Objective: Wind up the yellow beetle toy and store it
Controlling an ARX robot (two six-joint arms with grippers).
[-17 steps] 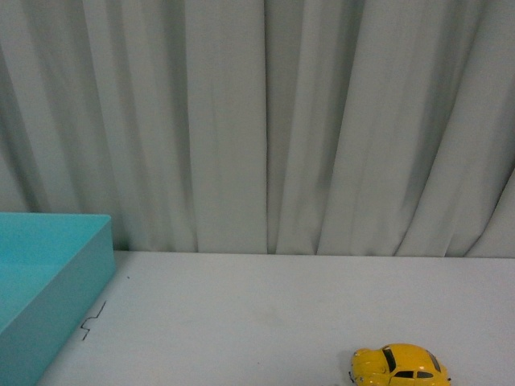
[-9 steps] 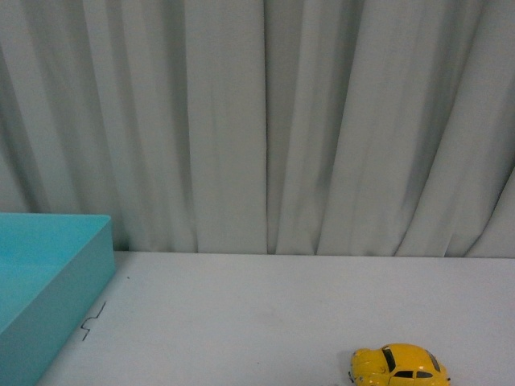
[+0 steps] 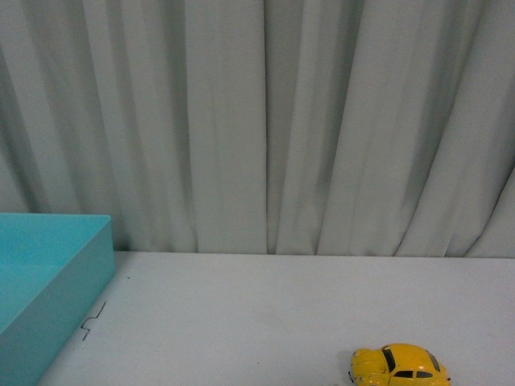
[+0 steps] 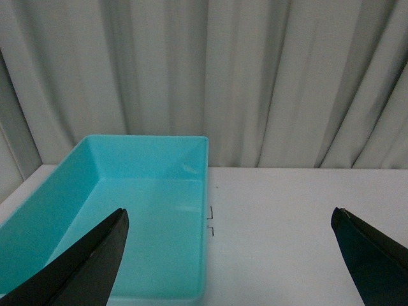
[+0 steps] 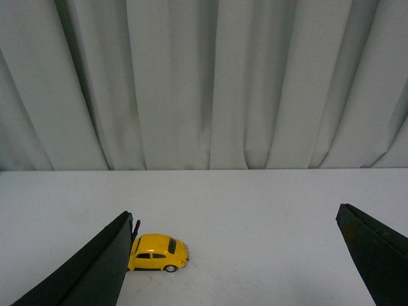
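Note:
The yellow beetle toy (image 3: 399, 366) stands on its wheels on the white table, at the bottom right of the front view. In the right wrist view the yellow beetle toy (image 5: 159, 252) sits partly behind one black finger, well ahead of my right gripper (image 5: 233, 220), which is open and holds nothing. My left gripper (image 4: 229, 215) is open too, its dark fingers (image 4: 83, 268) spread wide above the table beside the teal box (image 4: 205, 191). Neither arm shows in the front view.
The teal box (image 3: 72, 281) stands open at the table's left side, with nothing visible inside. Grey curtains (image 3: 265, 121) hang right behind the table's far edge. Small black marks (image 3: 92, 320) lie on the table beside the box.

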